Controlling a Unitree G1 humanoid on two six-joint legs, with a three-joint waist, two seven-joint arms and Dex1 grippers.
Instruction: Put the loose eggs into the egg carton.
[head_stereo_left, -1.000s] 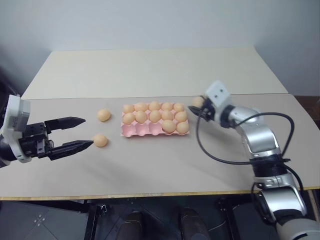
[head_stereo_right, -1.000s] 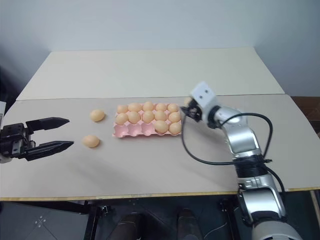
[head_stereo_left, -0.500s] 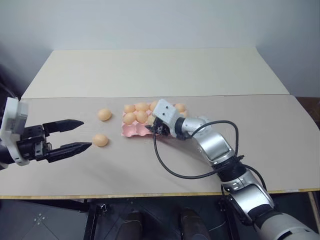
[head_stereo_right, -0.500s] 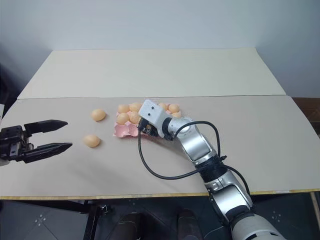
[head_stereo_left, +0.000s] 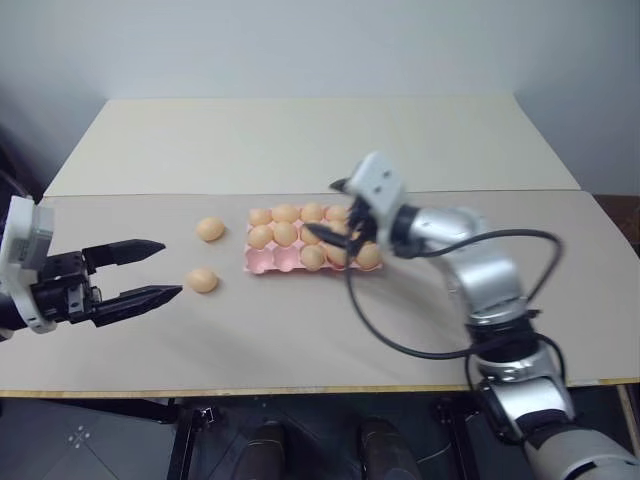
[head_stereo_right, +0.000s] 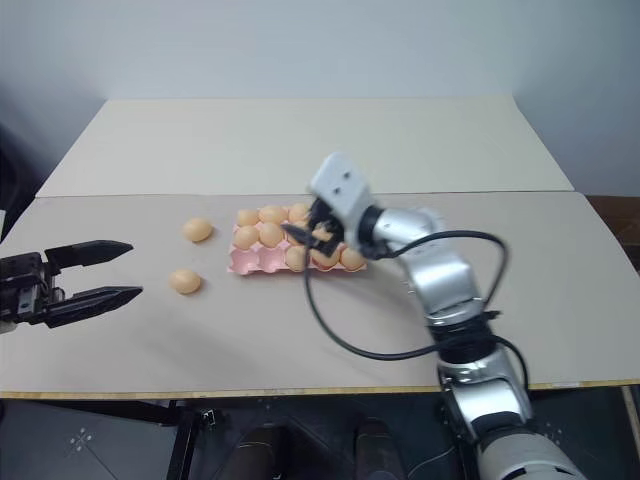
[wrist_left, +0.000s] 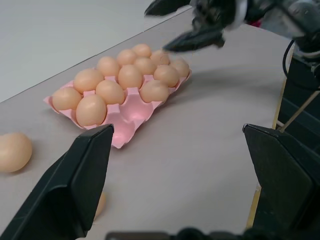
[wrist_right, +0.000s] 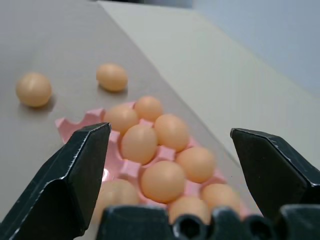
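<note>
The pink egg carton (head_stereo_left: 262, 262) lies mid-table, holding several tan eggs, with its front-left cups bare. Two loose eggs rest on the table to its left: one farther back (head_stereo_left: 209, 229), one nearer (head_stereo_left: 202, 280). My right gripper (head_stereo_left: 322, 208) hovers open just above the carton's middle with nothing between its fingers. In the right wrist view the carton (wrist_right: 80, 122) lies below the spread fingers, both loose eggs (wrist_right: 33, 89) (wrist_right: 111, 77) beyond it. My left gripper (head_stereo_left: 172, 268) stands open at the left, its tips just short of the nearer loose egg.
A second, paler table top (head_stereo_left: 300, 140) adjoins the far side. A black cable (head_stereo_left: 400, 345) loops from my right forearm over the table in front of the carton. The table's front edge (head_stereo_left: 300, 390) runs close below.
My right gripper carried an egg from the carton's right side over its front row, opened, and lifted back. One more egg now sits in the front row. The left gripper stayed put.
</note>
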